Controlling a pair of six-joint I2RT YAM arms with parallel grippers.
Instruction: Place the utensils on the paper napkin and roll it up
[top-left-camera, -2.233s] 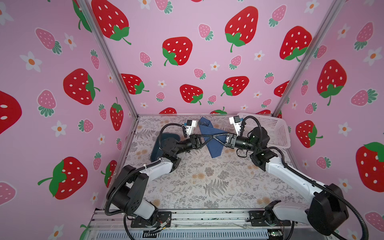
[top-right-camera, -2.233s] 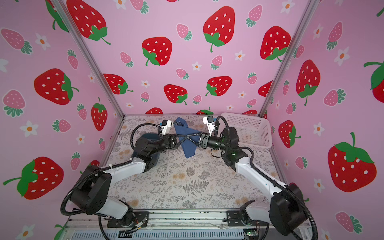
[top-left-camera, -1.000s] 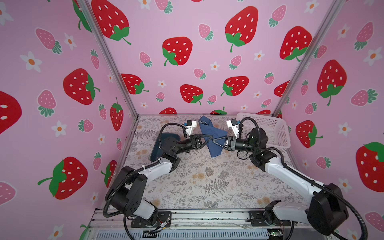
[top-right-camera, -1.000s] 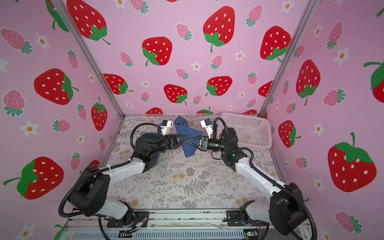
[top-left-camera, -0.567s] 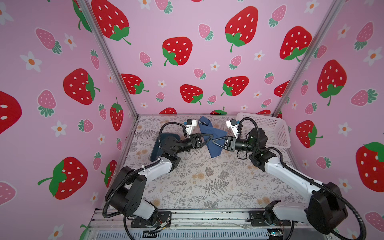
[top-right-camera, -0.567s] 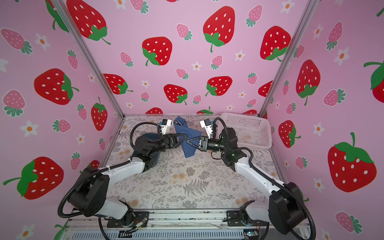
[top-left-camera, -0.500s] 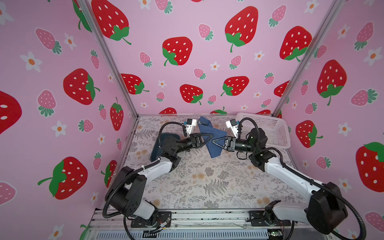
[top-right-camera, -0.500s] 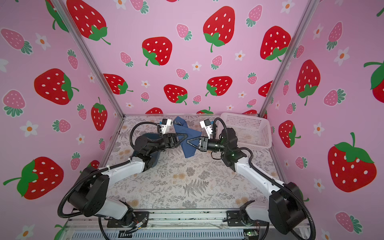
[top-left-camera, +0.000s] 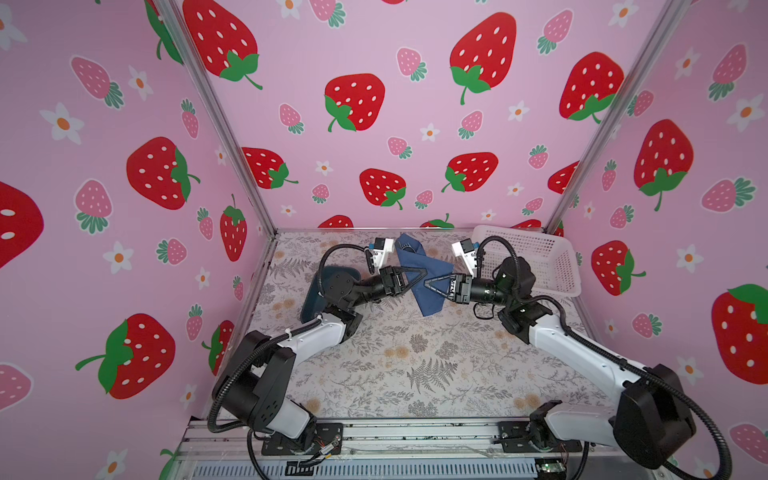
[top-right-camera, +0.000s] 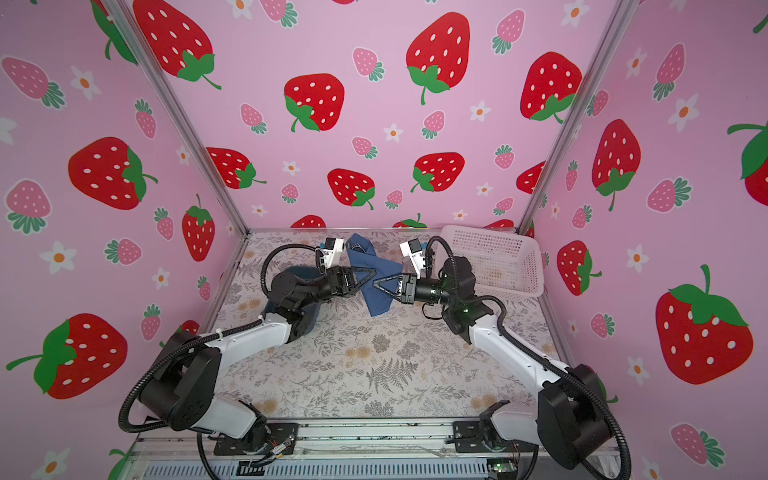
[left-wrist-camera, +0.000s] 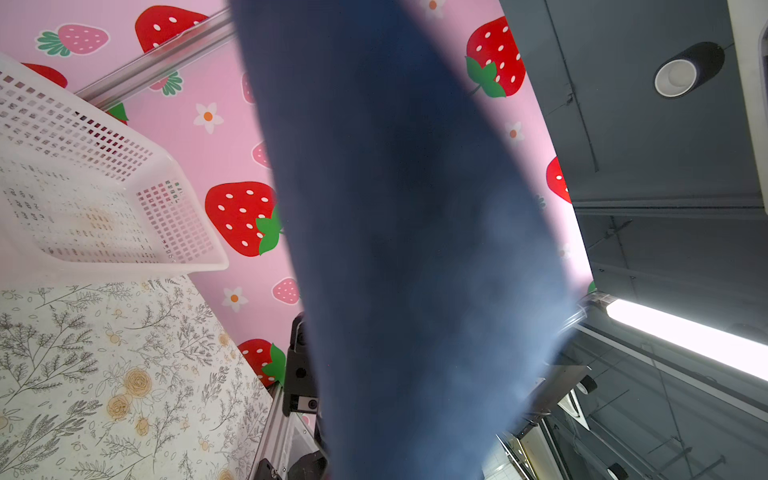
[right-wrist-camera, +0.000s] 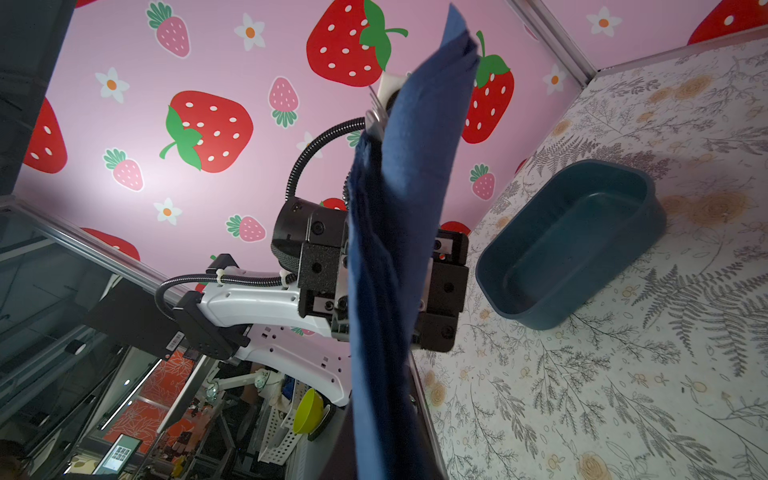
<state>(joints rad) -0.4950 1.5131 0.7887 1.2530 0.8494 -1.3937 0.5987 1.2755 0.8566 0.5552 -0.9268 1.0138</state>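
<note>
Left fingers (top-left-camera: 409, 269) now tight on paper napkin (top-left-camera: 430, 301), as before.

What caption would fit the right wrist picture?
Navy napkin hanging in front of the left arm, teal tub on the floral table.

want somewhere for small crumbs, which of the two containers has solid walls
The dark teal tub, on the left in both top views: its walls are solid and smooth. The white basket at the back right is mesh all over.
</note>
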